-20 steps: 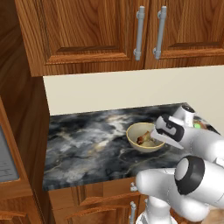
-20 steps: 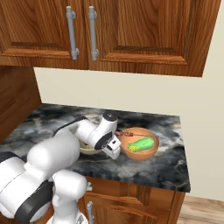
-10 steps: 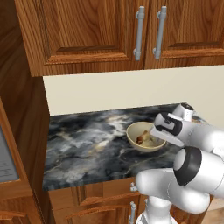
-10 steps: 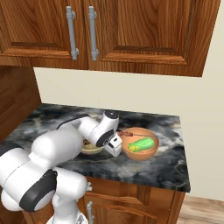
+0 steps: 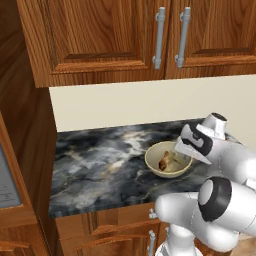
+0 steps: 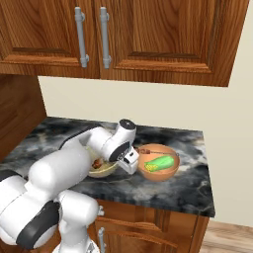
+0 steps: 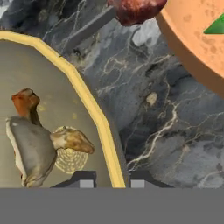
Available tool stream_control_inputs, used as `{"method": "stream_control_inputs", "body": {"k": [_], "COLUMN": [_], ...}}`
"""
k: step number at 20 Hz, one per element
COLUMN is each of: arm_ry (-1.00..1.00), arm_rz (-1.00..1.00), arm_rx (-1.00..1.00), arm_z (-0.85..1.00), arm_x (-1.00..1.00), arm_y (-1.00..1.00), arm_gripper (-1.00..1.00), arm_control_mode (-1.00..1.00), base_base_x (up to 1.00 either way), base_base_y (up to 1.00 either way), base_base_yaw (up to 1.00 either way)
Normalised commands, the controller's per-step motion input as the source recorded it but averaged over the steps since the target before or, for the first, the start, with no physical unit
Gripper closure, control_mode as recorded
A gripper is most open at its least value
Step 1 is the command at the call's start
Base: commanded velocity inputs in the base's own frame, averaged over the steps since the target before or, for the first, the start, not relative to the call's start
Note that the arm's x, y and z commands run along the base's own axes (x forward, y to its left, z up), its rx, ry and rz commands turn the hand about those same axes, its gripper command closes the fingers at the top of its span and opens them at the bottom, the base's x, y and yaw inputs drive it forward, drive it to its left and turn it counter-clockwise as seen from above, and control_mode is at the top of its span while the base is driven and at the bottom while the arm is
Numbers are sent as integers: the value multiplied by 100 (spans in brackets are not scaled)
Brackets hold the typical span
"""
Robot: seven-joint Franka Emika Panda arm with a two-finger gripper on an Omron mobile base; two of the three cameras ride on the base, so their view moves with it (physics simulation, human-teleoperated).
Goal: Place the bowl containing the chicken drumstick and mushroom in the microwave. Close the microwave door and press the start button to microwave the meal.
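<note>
Veined dark marble counter (image 5: 100,165) bears the round, glazed bowl (image 5: 156,162).

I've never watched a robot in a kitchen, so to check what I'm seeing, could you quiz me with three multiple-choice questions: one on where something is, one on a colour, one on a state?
1. Where is the gripper?
A. At the bowl's rim
B. At a cabinet handle
C. Above the orange bowl

2. What colour is the rim of the bowl with the chicken drumstick and mushroom?
A. Blue
B. Pale yellow
C. Black

3. How are the upper cabinet doors?
A. Wide open
B. Removed
C. Closed

Answers:
1. A: the hand view shows a fingertip on each side of the rim.
2. B: the rim is yellow.
3. C: both doors sit flush.
</note>
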Motion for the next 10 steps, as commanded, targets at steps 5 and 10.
{"method": "stream_control_inputs", "body": {"k": [5,10], "arm_ry": [-6,-15], "arm_rz": [1,0], "arm_rx": [5,15], "arm_z": [79,79], "arm_x": [-46,-57], "arm_y": [-15,-45], "arm_gripper": [100,100], "arm_control_mode": [-100,-100], "base_base_x": [0,0], "base_base_y": [0,0], "base_base_yaw": [0,0]}}
